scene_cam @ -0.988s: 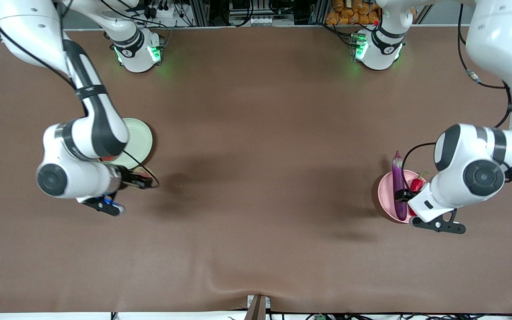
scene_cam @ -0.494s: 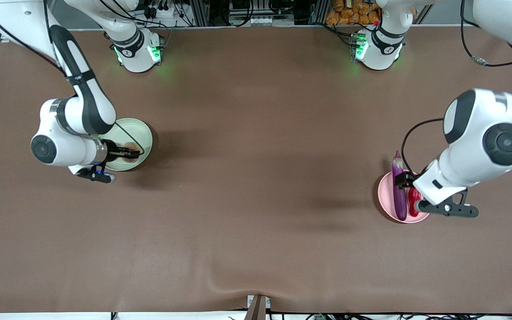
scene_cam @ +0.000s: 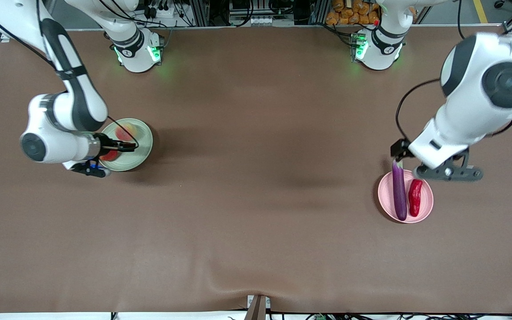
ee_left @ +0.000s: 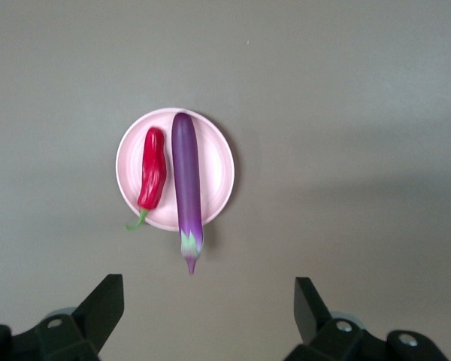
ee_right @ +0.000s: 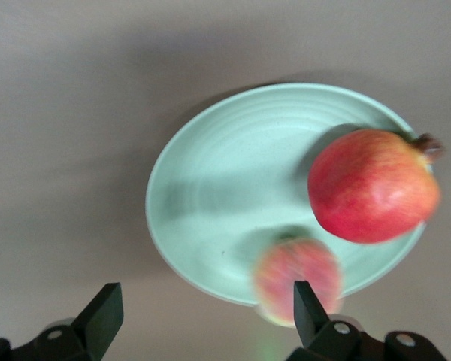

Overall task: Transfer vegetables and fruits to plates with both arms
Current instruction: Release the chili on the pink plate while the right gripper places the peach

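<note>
1. The eggplant (scene_cam: 399, 192) is long, slim and glossy purple, with a pale green-white stem end. It lies on the pink plate (scene_cam: 427, 205), and its stem tip sticks out past the rim.
2. The chili pepper (scene_cam: 415, 198) is shorter, shiny red and slightly bent, with a thin green stem. It lies just beside the eggplant on the same plate, on the side toward the left arm's end of the table.
3. The pink plate is round, shallow and matte, and sits near the left arm's end of the table.
4. The green plate (scene_cam: 144, 149) is the same shape in pale green, near the right arm's end of the table.
5. The red fruit (ee_right: 372, 185) is round with a small dark nub and rests in the green plate near its rim.
6. The blushed fruit (ee_right: 292, 277), yellowish with pink, appears blurred at the plate's rim; whether it rests there I cannot tell.
7. The left gripper (ee_left: 207, 304) hangs over the bare table near the eggplant's stem tip, its fingers spread wide and holding nothing.
8. The right gripper (ee_right: 207, 304) is over the edge of the green plate, fingers wide apart with nothing clamped between them; one finger (ee_right: 307, 307) overlaps the blushed fruit in the right wrist view.
9. The brown table (scene_cam: 256, 178) is otherwise bare around both plates. In the front view the right arm's wrist hides part of the green plate.
</note>
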